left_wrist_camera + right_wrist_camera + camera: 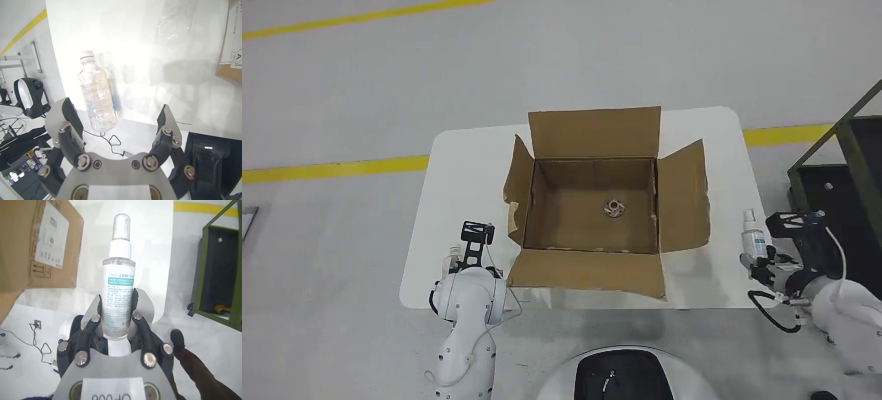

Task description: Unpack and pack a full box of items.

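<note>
printed label on spray bottle (118, 285), arrow marks on box (19, 256).

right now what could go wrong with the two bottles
The water bottle sits at the table edge, its base seeming to overhang; a nudge from the open left hand could knock it off. The right hand grips the spray bottle low, so it may tilt or catch a cardboard box flap.

The cardboard box (592, 205) is opened upward, flaps spread outward, so it can be entered from above; a small metal part (613, 209) lies on its floor. A strip of table (457, 180) is left beside the left flap, narrowed at the front edge by a water bottle (98, 94). The right edge is occupied by the spray bottle (118, 275) clamped in the right gripper (117, 298), a green frame (842, 140) beyond.
</note>
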### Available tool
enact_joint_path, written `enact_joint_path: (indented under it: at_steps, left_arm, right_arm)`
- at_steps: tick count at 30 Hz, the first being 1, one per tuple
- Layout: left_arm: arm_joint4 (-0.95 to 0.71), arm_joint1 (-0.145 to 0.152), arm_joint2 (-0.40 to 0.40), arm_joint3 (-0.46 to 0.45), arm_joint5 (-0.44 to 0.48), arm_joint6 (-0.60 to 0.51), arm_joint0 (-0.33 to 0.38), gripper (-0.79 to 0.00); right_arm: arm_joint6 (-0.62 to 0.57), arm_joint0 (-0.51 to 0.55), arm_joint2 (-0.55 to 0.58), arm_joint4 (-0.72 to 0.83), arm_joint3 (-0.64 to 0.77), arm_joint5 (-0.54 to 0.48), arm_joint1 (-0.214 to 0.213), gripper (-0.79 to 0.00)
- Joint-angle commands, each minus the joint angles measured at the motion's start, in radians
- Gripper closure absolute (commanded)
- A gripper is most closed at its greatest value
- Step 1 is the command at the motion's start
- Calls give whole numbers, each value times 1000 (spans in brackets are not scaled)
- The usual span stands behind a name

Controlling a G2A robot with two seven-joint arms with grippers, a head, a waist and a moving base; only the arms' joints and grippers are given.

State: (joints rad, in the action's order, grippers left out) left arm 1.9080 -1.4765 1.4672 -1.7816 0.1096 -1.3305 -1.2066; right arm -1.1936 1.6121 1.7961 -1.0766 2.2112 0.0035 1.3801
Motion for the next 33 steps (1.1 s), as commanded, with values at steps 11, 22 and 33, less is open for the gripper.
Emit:
enact_joint_path:
  at_steps: [11, 22, 33]
  left_arm:
    - [0, 0, 0, 0, 0, 0, 0, -785]
    - [0, 0, 0, 0, 0, 0, 0, -785]
    - [0, 0, 0, 0, 0, 0, 0, -785]
  right_arm:
    - [85, -40, -137, -127, -158, -94, -14, 0]
    - [146, -149, -222, -212, -333, -71, -20, 0]
    - [156, -210, -260, -215, -429, -66, -26, -102]
